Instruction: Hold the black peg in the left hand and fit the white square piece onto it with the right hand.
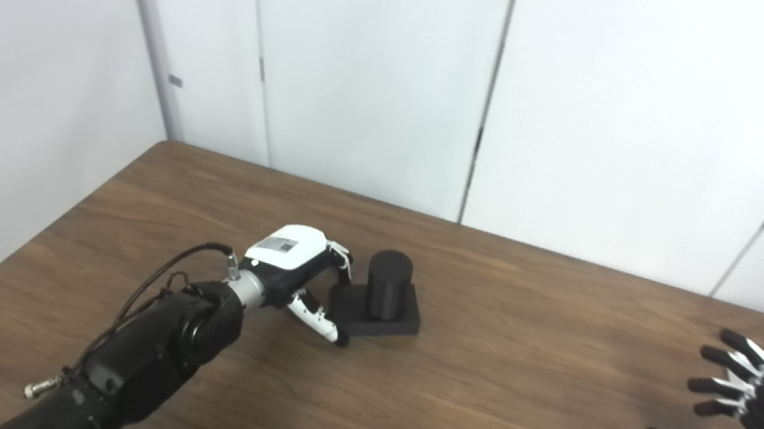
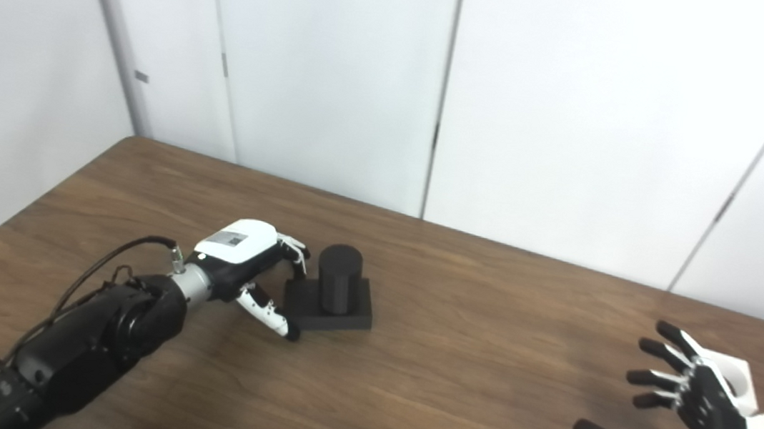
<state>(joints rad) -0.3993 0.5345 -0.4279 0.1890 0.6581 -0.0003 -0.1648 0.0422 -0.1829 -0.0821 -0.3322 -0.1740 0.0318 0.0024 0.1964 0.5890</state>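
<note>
The black peg (image 1: pixel 388 284) stands upright on its square black base (image 1: pixel 406 321) on the wooden table (image 1: pixel 515 373), left of centre. My left hand (image 1: pixel 300 270) is right beside the base's left edge, with fingers behind that edge and thumb at its front corner. Its fingers are apart, and I cannot tell if they touch the base. My right hand (image 2: pixel 696 423) hovers at the lower right, open with fingers spread, holding nothing. A white piece (image 2: pixel 738 374), seemingly the square piece, lies just behind that hand and is mostly hidden by it.
White wall panels (image 1: pixel 369 76) rise directly behind the table's far edge. The table's left edge runs diagonally at the left (image 1: pixel 25 253). A black cable (image 1: pixel 159 275) loops above my left forearm.
</note>
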